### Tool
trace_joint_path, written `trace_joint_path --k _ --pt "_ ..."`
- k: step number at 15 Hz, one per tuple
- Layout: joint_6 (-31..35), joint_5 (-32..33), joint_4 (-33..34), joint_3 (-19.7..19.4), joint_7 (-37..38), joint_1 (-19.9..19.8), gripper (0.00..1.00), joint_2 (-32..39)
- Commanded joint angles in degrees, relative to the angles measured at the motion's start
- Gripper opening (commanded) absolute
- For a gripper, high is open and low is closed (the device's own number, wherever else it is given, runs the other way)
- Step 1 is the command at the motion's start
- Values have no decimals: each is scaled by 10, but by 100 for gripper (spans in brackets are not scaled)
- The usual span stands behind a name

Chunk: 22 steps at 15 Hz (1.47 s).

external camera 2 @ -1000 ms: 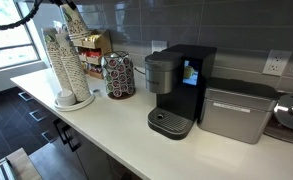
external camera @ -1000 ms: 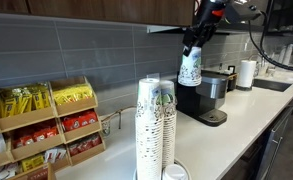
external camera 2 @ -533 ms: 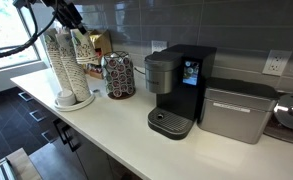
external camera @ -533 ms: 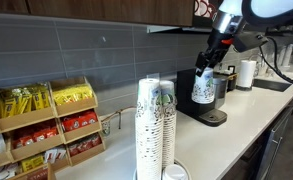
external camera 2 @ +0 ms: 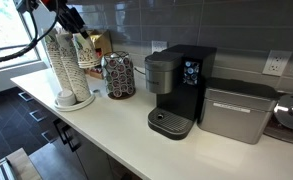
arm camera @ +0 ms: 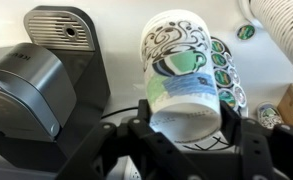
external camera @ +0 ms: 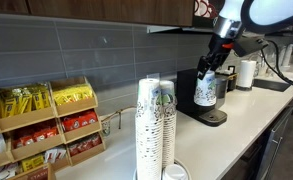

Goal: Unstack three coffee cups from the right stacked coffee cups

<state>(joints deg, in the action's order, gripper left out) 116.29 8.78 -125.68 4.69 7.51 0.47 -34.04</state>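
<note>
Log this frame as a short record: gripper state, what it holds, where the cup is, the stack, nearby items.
gripper: shut on coffee cup
cup position: aloft above the counter, apart from the stack
greenish-print stack: upright, beside twin column
nearby: coffee machine, pod carousel

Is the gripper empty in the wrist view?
No, the gripper is closed around a coffee cup with green and dark print, gripped near its base.
</note>
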Motion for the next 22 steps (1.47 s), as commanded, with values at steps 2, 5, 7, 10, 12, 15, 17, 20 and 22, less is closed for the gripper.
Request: trace_joint_path --k 2,5,7,10,12,15,17,20,22 --pt "89 22 -67 -26 -33 -20 42 38" --pt "134 -6 -106 -61 -92 -12 42 58" --pt "153 -25 -129 -87 -140 -8 42 64" --pt "155 -74 -153 -132 -241 7 42 65" --pt "147 -114 -166 -159 -314 20 42 64" --pt "141 -141 -180 -177 -378 25 42 67" --pt "144 -128 -170 -164 -356 12 67 74" --pt "144 -129 -173 -165 -362 14 67 74" --pt "163 -133 -185 -171 -381 20 42 76"
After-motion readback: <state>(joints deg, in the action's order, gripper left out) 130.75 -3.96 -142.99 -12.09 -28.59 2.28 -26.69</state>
